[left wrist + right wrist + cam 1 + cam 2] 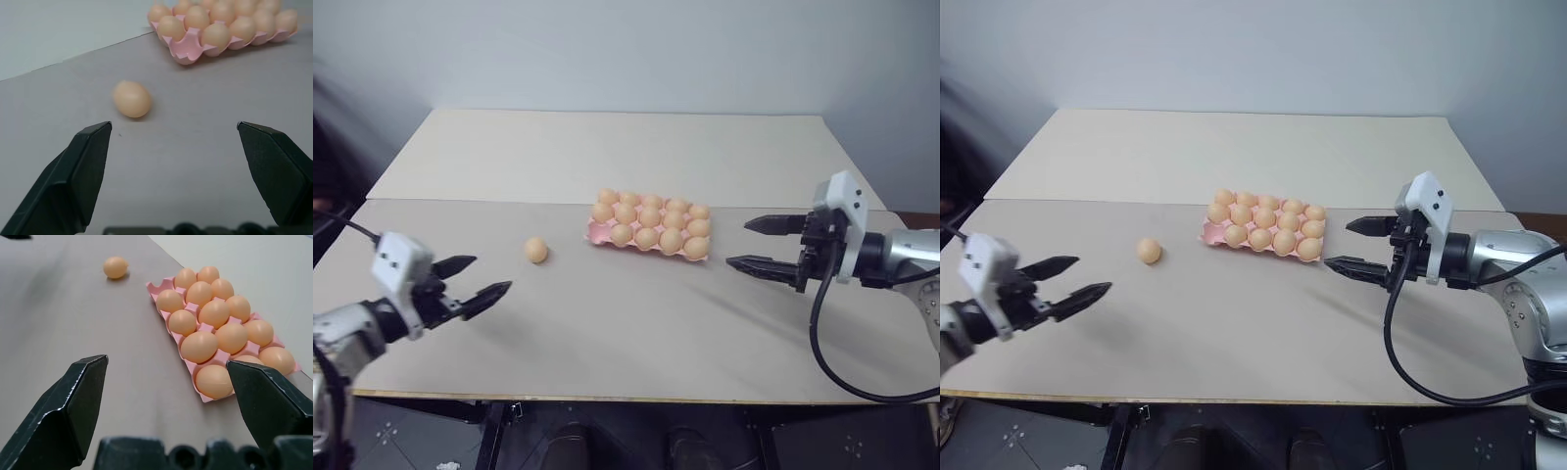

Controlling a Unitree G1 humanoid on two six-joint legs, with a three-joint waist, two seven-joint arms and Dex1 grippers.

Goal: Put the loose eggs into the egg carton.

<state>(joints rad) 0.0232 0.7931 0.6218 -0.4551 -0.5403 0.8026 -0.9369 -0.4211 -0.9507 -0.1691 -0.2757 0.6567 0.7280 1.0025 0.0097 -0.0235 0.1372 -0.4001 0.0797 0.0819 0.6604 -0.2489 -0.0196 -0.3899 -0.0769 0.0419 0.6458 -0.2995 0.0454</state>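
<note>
One loose egg [536, 251], tan-orange, lies on the table left of the pink egg carton [597, 233], whose cups hold several eggs. My left gripper [482, 282] hovers open and empty near the table's front left, pointing toward the loose egg [131, 99] a short way ahead of its fingertips. On the right, my right gripper [751, 245] stands open and empty just right of the carton [188, 372], its tips aimed at the carton's near end. The loose egg [115, 267] lies well beyond the carton from that side.
The table [636, 333] is two beige boards with a seam [460, 202] running across behind the carton. A black cable [822, 352] loops under my right arm near the front edge. A pale wall stands behind the table.
</note>
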